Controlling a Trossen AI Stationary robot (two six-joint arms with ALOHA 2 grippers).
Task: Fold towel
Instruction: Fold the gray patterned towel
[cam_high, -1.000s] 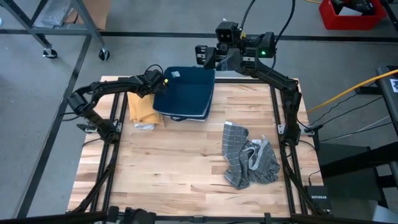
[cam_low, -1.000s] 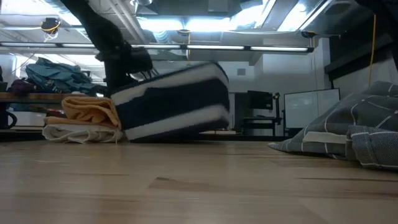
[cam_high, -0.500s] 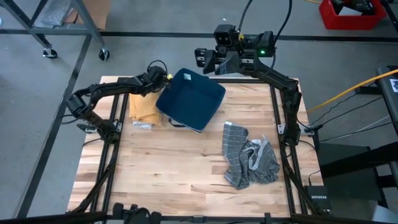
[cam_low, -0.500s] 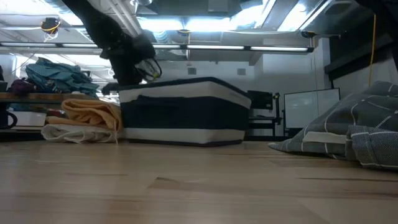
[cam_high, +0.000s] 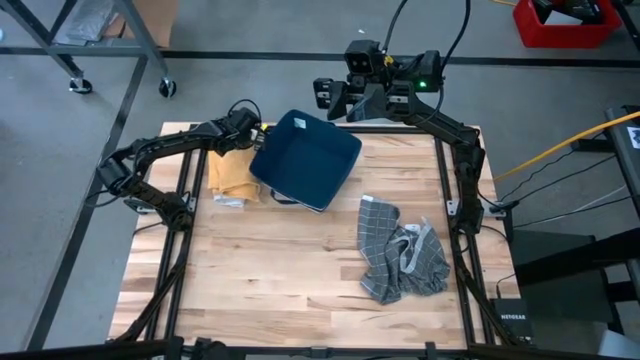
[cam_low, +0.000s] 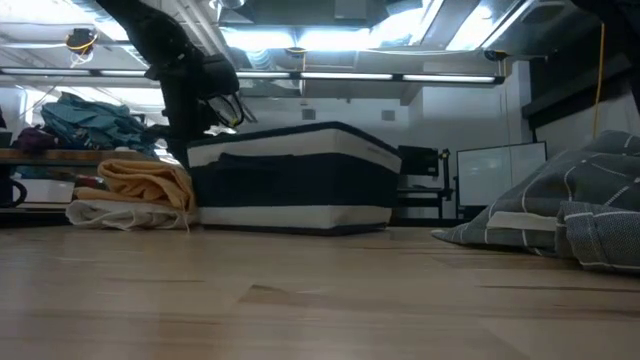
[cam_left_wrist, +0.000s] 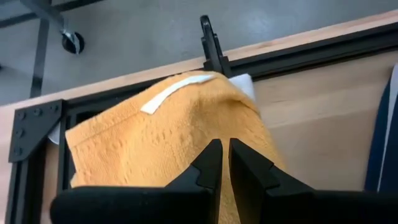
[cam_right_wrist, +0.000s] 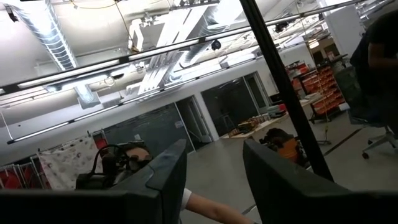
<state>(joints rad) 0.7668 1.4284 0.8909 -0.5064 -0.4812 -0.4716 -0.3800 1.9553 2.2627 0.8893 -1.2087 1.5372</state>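
Change: the navy fabric bin, tilted up on edge a second ago, now lies flat and turned askew on the tabletop (cam_high: 280, 280), and the left end effector (cam_high: 243, 124) has drawn back off it.
Meaning: that bin looks empty and placed just beside the folded yellow towel (cam_high: 229, 172).
Left end effector: fingers nearly together, holding nothing, hovering over the yellow towel's far edge.
Right end effector: (cam_high: 330, 92) raised beyond the tabletop's far edge, jaws parted, empty.
Remaining: the crumpled grey checked towel (cam_high: 402, 252) lies unfolded near the right side, well apart from both arms.
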